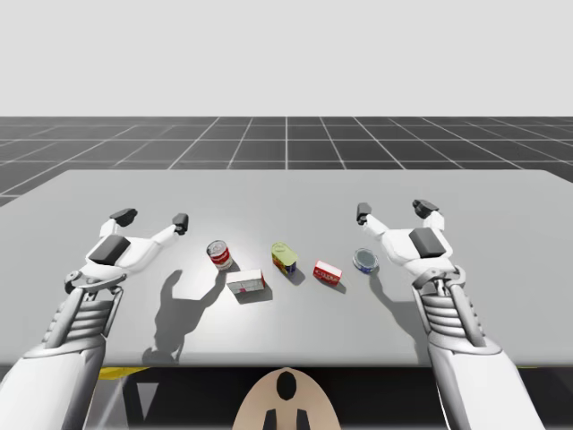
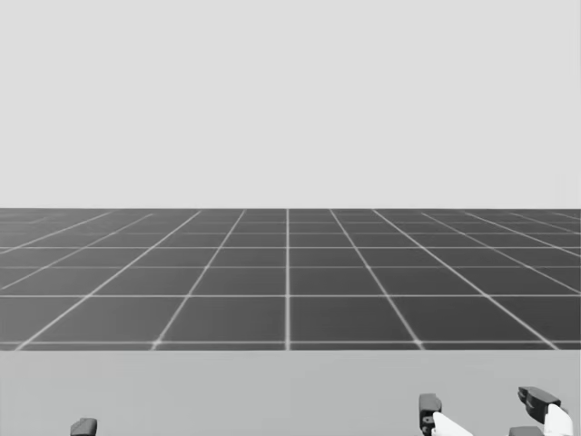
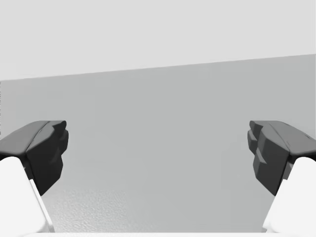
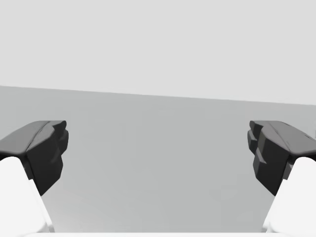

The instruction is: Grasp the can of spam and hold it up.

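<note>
My left tool (image 1: 152, 219) hangs over the surface (image 1: 286, 193) with its two dark fingers spread wide and nothing between them. The left wrist view shows the same: the tool (image 3: 158, 148) is fully parted, with bare grey surface (image 3: 158, 113) ahead of it. My right tool (image 1: 394, 210) is likewise spread wide and holds nothing. In the right wrist view the tool (image 4: 158, 148) has bare surface (image 4: 158, 118) ahead of it. In the head view the right tool (image 2: 483, 404) shows with its fingers apart, and one fingertip (image 2: 83, 426) of the left tool shows too.

Just beside the right tool's wrist, on its inner side, lies a flat blue round can (image 1: 365, 261). Further inward comes a red box (image 1: 328, 273). Next is the yellow-green squarish can (image 1: 285, 258), which stands on the surface about midway between the two tools, well apart from both and nearer my torso than their fingertips. Beyond it, toward the left tool, a white box (image 1: 245, 283) lies flat. A red-and-white round can (image 1: 218, 254) stands nearest that tool, clear of its fingers.
</note>
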Controlling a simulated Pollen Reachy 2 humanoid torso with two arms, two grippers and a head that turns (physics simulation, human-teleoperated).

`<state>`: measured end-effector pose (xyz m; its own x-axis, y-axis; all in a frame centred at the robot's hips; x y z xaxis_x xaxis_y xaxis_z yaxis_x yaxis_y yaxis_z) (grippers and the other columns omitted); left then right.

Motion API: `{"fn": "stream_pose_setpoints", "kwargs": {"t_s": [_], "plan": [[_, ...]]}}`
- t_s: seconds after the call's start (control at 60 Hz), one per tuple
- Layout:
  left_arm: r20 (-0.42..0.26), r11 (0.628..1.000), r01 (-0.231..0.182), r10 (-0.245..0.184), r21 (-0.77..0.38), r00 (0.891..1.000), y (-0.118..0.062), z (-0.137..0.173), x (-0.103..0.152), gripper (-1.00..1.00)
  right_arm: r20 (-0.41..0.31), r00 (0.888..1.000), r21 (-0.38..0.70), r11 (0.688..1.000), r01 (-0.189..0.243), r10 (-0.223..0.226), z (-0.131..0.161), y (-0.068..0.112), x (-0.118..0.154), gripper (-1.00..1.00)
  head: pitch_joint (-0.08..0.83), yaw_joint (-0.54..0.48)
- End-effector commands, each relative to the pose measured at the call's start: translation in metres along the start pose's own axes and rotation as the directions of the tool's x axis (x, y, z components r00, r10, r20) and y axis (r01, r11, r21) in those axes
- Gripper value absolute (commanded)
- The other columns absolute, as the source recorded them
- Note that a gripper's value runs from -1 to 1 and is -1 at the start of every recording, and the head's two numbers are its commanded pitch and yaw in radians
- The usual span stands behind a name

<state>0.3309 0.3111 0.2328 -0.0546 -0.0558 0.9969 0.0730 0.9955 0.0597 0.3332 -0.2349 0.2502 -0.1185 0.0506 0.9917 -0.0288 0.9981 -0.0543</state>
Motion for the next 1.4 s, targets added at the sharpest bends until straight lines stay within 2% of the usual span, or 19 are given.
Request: {"fn": "stream_pose_setpoints", "kwargs": {"t_s": [0.017,0.1,0.117,0.167,0.783,1.05,1.067,1.183,1.217,1.25,1.267,1.35,1.4], "plan": [[0.004,1.0,0.009,-0.009,0.003,1.0,0.0,0.0,0.0,-1.0,0.009,1.0,-0.016,1.0,0.0,0.0,0.001,0.002,-0.001,-1.0,-0.002,-0.01],[0.006,1.0,0.011,-0.011,0.005,1.0,0.0,0.0,-0.001,-1.0,0.017,1.0,-0.005,1.0,-0.003,0.003,0.001,0.002,0.0,-1.0,0.008,-0.01],[0.006,1.0,0.012,-0.012,0.005,1.0,0.0,0.0,-0.001,-1.0,0.014,1.0,-0.006,1.0,-0.019,0.019,0.0,0.002,0.0,-1.0,0.02,-0.01],[0.006,1.0,0.012,-0.012,0.006,1.0,0.0,0.0,-0.001,-1.0,0.008,1.0,-0.006,1.0,-0.015,0.015,0.0,0.002,0.0,-1.0,0.038,-0.01],[0.01,1.0,0.019,-0.019,0.01,1.0,0.0,-0.001,0.0,-1.0,-0.002,1.0,-0.022,0.999,-0.025,0.024,-0.001,0.0,0.001,-1.0,0.517,-0.01],[0.006,1.0,0.028,-0.028,0.008,1.0,-0.001,-0.001,-0.001,-1.0,-0.01,0.999,-0.013,0.999,-0.039,0.039,0.001,0.001,0.002,-1.0,0.611,0.01],[0.005,1.0,0.028,-0.028,0.009,1.0,-0.001,-0.001,-0.001,-1.0,-0.01,1.0,-0.001,1.0,-0.024,0.024,0.001,0.001,0.003,-1.0,0.615,0.02],[0.004,1.0,0.029,-0.029,0.007,1.0,-0.002,-0.002,-0.002,-1.0,-0.012,1.0,0.033,0.999,-0.021,0.021,0.003,0.002,0.005,-1.0,0.623,0.02],[0.004,1.0,0.029,-0.029,0.008,1.0,-0.001,-0.002,-0.002,-1.0,-0.037,0.999,0.072,0.997,-0.012,0.015,0.004,0.001,0.008,-1.0,0.623,0.03],[0.004,1.0,0.028,-0.028,0.009,1.0,-0.001,-0.002,-0.002,-1.0,-0.049,0.999,0.098,0.995,0.017,-0.012,0.006,0.002,0.013,-1.0,0.622,0.03],[0.004,1.0,0.027,-0.027,0.01,1.0,-0.001,-0.002,-0.002,-1.0,-0.069,0.997,0.138,0.99,0.041,-0.031,0.008,0.003,0.016,-1.0,0.622,0.03],[0.001,1.0,0.027,-0.027,0.013,1.0,-0.001,-0.002,-0.002,-1.0,-0.141,0.988,0.286,0.954,0.095,-0.056,0.017,0.014,0.03,-1.0,0.622,0.03],[0.0,0.999,0.029,-0.029,0.014,1.0,-0.001,-0.002,-0.003,-1.0,-0.191,0.98,0.362,0.925,0.114,-0.046,0.022,0.023,0.035,-1.0,0.622,0.03]]}}
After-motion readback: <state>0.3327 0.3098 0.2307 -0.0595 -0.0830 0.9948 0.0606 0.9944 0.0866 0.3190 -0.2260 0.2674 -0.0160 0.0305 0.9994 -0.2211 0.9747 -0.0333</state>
